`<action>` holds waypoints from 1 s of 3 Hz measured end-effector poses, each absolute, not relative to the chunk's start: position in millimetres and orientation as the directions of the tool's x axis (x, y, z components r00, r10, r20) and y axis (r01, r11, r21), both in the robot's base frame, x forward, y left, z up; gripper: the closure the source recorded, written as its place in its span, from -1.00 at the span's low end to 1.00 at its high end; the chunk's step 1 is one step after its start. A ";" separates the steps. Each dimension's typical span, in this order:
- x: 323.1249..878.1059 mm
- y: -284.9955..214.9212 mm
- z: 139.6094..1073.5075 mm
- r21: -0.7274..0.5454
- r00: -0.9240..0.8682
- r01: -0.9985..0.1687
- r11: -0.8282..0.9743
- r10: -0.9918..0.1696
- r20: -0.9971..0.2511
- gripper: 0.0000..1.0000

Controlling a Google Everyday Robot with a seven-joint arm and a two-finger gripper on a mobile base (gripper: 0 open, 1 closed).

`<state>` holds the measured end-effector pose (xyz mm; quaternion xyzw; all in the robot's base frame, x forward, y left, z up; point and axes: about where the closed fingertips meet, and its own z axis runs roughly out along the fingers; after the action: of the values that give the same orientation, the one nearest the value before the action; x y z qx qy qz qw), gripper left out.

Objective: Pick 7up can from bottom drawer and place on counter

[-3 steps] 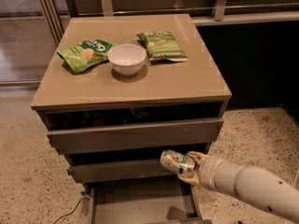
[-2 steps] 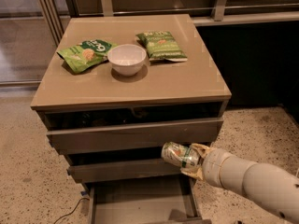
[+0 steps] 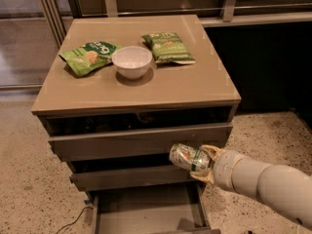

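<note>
The 7up can (image 3: 187, 157), silver and green with an orange spot, lies on its side in my gripper (image 3: 201, 163), which is shut on it. The gripper holds the can in the air in front of the middle drawer, above the open bottom drawer (image 3: 141, 211), whose flat grey floor shows below. My pale arm comes in from the lower right. The glossy taupe counter (image 3: 161, 89) lies above, well over the can's height.
On the counter stand a white bowl (image 3: 131, 61) and two green snack bags, one to its left (image 3: 89, 56) and one to its right (image 3: 167, 47). Two wider drawers (image 3: 136, 141) sit slightly open. A cable (image 3: 73, 219) lies on the speckled floor.
The gripper with the can has risen a little, from just over the bottom drawer to the height of the middle drawer's front.
</note>
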<state>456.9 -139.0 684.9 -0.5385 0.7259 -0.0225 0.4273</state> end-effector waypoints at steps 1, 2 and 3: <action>464.0 -144.0 719.7 -0.502 -0.061 -0.755 0.421 -0.808 -0.585 1.00; 476.2 -150.9 763.3 -0.516 -0.087 -0.742 0.427 -0.825 -0.558 1.00; 488.0 -149.2 802.6 -0.543 -0.080 -0.726 0.421 -0.837 -0.541 1.00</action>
<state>488.0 -149.2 802.6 -0.5339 0.7319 -0.0662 0.4182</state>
